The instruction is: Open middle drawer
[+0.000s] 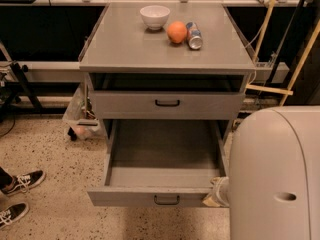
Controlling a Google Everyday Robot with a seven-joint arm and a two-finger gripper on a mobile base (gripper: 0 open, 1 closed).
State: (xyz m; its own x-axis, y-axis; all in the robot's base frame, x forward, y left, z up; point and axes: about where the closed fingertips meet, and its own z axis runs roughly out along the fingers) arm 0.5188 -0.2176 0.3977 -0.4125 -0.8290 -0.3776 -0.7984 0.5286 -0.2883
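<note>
Nearest, at the right, the robot's pale rounded body (275,174) fills the corner. Just left of it the gripper (216,193) sits low against the right front corner of the middle drawer (125,196). Most of the gripper is hidden behind the body, but it is wide apart.

The drawer is pulled well out toward the camera, showing a bare grey tray, with its black handle (166,200) at the centre of the front panel.

At the far left, two dark shoes (20,181) stand on the speckled floor (55,154).

Above the open drawer, the upper drawer (210,104) is closed.

On the cabinet top (125,49) a white bowl (154,16) stands at the back. An orange (176,32) lies to its right, with a can (193,35) lying on its side just beside it.
</note>
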